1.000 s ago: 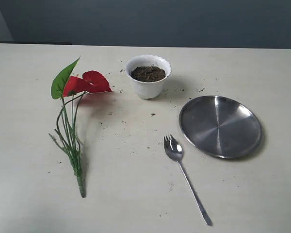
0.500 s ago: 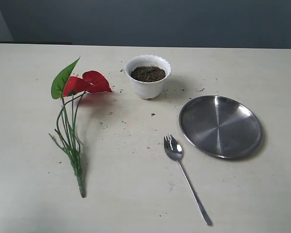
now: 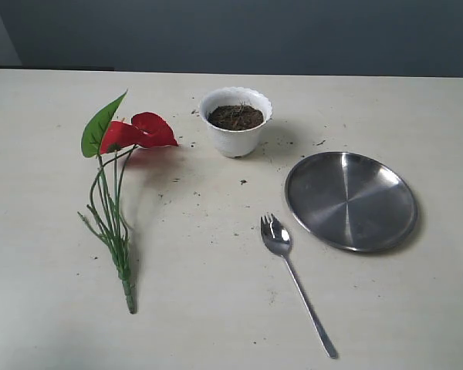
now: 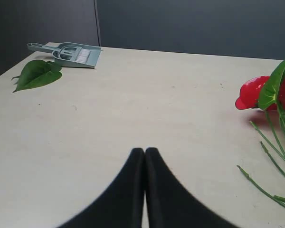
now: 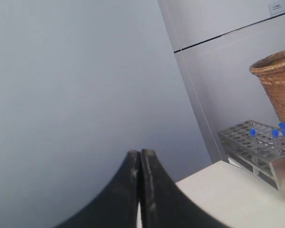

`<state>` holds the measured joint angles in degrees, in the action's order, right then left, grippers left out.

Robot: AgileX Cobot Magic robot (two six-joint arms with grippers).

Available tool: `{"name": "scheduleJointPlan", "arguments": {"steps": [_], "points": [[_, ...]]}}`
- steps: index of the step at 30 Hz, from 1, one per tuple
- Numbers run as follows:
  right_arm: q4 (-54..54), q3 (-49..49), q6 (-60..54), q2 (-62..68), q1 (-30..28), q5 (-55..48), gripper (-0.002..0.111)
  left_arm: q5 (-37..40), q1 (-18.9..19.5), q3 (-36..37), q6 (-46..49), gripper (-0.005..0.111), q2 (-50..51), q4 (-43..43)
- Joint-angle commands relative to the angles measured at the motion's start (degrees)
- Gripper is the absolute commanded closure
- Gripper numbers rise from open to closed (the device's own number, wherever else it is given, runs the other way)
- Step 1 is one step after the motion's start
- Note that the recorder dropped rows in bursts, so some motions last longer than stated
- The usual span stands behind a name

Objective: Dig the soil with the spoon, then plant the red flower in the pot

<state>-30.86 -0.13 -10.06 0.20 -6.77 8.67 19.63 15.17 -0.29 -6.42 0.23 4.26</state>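
Left gripper [image 4: 144, 151] and right gripper [image 5: 140, 153] were noted closed and empty. The spoon [image 3: 293, 277] lay flat at lower centre of the exterior view, the pot [image 3: 235, 142] of soil [image 3: 235, 117] at upper centre, the red flower [image 3: 139, 131] at left. The thin handle could be missed or skidded along the tabletop [image 3: 201, 293], and soil could be flicked out; neither arm was seen in the exterior view, and soil depth was hidden.
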Motion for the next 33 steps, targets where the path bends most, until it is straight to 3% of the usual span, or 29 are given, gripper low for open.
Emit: {"name": "scheduleJointPlan", "arguments": {"steps": [1,8,11,14,23,27,31,33], "points": [[-8.6,0.1,-0.2,-0.2,0.0,5.4,0.109,-0.4,-0.4,0.3,0.0,0.106,-0.2,-0.5],[-9.8,-0.2,0.2,-0.2,0.0,6.0,0.109,-0.4,-0.4,0.3,0.0,0.106,-0.2,-0.5],[-4.4,-3.7,0.2,-0.2,0.0,4.6,0.109,-0.4,-0.4,0.3,0.0,0.106,-0.2,-0.5],[7.8,-9.7,0.2,-0.2,0.0,2.0,0.109,-0.4,-0.4,0.3,0.0,0.106,-0.2,-0.5],[18.9,-32.0,-2.0,8.2,0.0,-22.8,0.109,-0.4,-0.4,0.3,0.0,0.106,-0.2,-0.5],[15.5,-40.8,-11.5,13.6,0.0,-30.4,0.109,-0.4,-0.4,0.3,0.0,0.106,-0.2,-0.5],[-7.0,-50.5,-31.9,25.0,0.0,-43.2,0.109,-0.4,-0.4,0.3,0.0,0.106,-0.2,-0.5],[-10.2,-53.3,-33.8,30.9,0.0,-45.5,0.109,-0.4,-0.4,0.3,0.0,0.106,-0.2,-0.5]]}}
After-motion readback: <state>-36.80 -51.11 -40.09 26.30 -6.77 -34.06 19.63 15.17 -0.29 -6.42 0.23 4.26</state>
